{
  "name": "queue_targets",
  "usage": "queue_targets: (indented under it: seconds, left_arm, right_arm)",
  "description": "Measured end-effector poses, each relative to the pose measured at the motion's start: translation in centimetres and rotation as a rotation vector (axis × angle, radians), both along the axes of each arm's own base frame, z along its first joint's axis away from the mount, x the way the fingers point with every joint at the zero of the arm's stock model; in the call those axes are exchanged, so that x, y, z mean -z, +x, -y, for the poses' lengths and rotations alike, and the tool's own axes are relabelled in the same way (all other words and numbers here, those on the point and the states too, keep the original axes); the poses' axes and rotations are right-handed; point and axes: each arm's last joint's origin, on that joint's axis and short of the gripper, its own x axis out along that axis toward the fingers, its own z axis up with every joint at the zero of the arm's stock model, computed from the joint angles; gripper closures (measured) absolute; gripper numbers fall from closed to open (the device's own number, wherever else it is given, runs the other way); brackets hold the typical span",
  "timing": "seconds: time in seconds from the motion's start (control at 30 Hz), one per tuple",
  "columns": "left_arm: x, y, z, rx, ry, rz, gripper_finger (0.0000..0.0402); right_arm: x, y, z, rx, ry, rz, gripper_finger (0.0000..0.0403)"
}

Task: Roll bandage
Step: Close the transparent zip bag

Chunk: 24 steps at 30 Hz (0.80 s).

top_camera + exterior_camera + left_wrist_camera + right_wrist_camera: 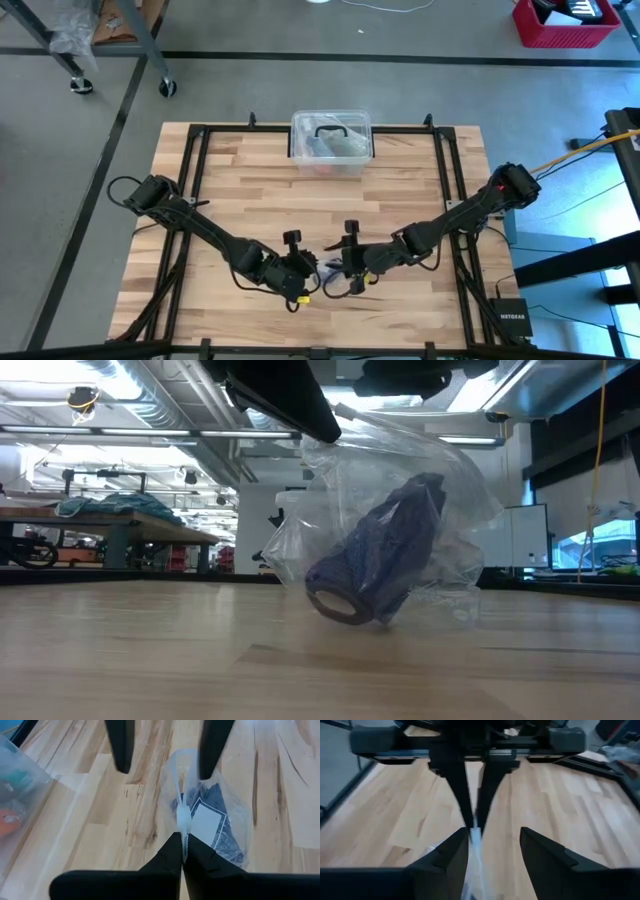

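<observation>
The dark navy bandage [385, 555] sits bunched inside a crinkled clear plastic wrapper [455, 490], with a white label [205, 822] beside it. The wrapper hangs below my left gripper [181, 839], which is shut on its top. Both grippers meet over the table's near middle, my left gripper [308, 275] facing my right gripper [340, 272]. My right gripper [495, 842] is open, its fingers on either side of the wrapper's gathered top. I cannot tell whether the wrapper's lower end touches the wood. My left gripper pinches the wrapper's gathered top edge [183, 817] between its two fingers, slanting down from the table's left. The wrapper hangs below the fingers with the bandage in its lower part. My right gripper has the wrapper's top strip [476, 845] close beside one finger [455, 855]; I cannot tell whether they touch.
A clear plastic box [332, 140] with a black handle stands at the table's far edge, in the middle. Black frame rails [195, 200] run along the left and right sides of the wooden table [400, 190]. Bare wood lies between the box and the grippers.
</observation>
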Motion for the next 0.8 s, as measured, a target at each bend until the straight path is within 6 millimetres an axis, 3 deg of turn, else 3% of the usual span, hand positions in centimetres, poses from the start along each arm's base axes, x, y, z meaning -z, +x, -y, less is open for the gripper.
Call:
queue_targets:
  seconds: [0.4, 0.8]
  left_arm:
    - [0.0, 0.0, 0.0, 0.001, 0.001, -0.002, 0.0401]
    - [0.0, -0.2, 0.3, 0.007, 0.004, 0.003, 0.0401]
  right_arm:
    - [0.1, 0.0, -0.1, -0.051, 0.001, -0.007, 0.0221]
    - [1.9, -0.6, 0.3, -0.075, 0.058, 0.068, 0.0221]
